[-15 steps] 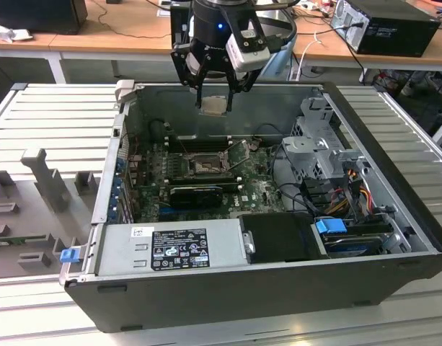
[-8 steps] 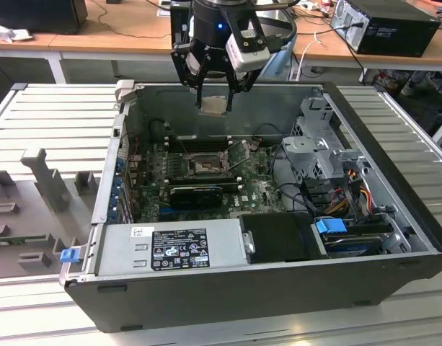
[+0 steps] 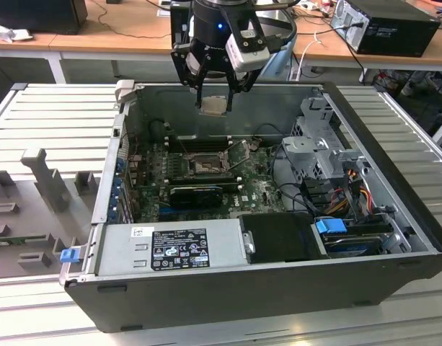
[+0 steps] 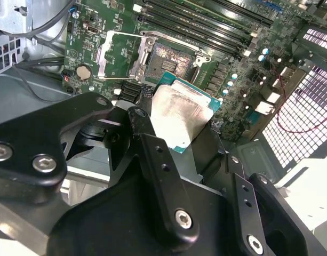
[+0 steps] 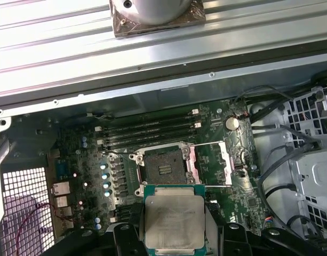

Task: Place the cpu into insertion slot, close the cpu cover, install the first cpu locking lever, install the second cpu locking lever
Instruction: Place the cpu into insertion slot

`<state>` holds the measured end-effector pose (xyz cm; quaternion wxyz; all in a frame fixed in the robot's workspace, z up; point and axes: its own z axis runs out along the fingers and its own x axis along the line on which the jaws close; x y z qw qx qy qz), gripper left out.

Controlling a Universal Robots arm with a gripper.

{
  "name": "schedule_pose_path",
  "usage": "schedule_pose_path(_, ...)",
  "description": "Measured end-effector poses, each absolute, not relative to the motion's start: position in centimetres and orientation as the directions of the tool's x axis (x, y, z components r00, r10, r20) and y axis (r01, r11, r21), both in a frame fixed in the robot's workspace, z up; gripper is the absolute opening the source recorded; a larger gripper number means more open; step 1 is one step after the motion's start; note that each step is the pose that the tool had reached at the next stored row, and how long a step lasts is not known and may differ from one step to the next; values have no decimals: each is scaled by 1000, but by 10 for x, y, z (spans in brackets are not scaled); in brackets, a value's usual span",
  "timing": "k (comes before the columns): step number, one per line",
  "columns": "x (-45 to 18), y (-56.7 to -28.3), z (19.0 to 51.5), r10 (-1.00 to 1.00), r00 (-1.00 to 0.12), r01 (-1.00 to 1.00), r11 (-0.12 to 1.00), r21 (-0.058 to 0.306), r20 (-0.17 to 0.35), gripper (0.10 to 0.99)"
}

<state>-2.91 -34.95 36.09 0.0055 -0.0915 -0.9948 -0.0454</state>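
My gripper (image 3: 215, 108) hangs above the open computer case, shut on the cpu (image 3: 214, 105), a flat square chip with a dull silver top. In the first wrist view the cpu (image 5: 174, 221) (image 4: 180, 113) sits level between the black fingers (image 4: 144, 125). The insertion slot (image 5: 164, 164) (image 4: 173, 60) (image 3: 205, 165) lies below it on the green board, its dark pin field bare. Beside the slot, the cpu cover (image 5: 210, 162) (image 4: 116, 56) is swung open.
Long black memory slots (image 5: 147, 130) run beside the socket, and a black graphics card (image 3: 195, 194) lies on its other side. A power supply (image 3: 170, 249) fills the case's near side, and a drive cage (image 3: 321, 155) with cables stands at the exterior view's right. Grey fixtures (image 3: 44, 176) stand outside the case.
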Motion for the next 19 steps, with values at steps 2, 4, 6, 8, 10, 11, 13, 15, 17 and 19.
schedule_pose_path(2,-29,-350,361,182,-983,183,979,89,19,541)
schedule_pose_path(4,-29,-350,361,183,-983,184,979,89,19,541)
schedule_pose_path(6,-29,-350,361,185,-983,186,979,89,19,541)
schedule_pose_path(8,-29,-350,361,186,-982,187,978,89,19,541)
schedule_pose_path(10,-29,-350,361,187,-982,188,978,89,19,541)
schedule_pose_path(11,-29,-350,361,187,-982,188,978,89,19,541)
schedule_pose_path(13,-29,-350,361,188,-982,189,978,89,19,541)
schedule_pose_path(15,-29,-350,361,190,-982,191,977,89,19,541)
schedule_pose_path(17,-29,-350,361,196,-980,197,976,89,19,541)
schedule_pose_path(19,-29,-350,361,199,-980,200,976,89,19,541)
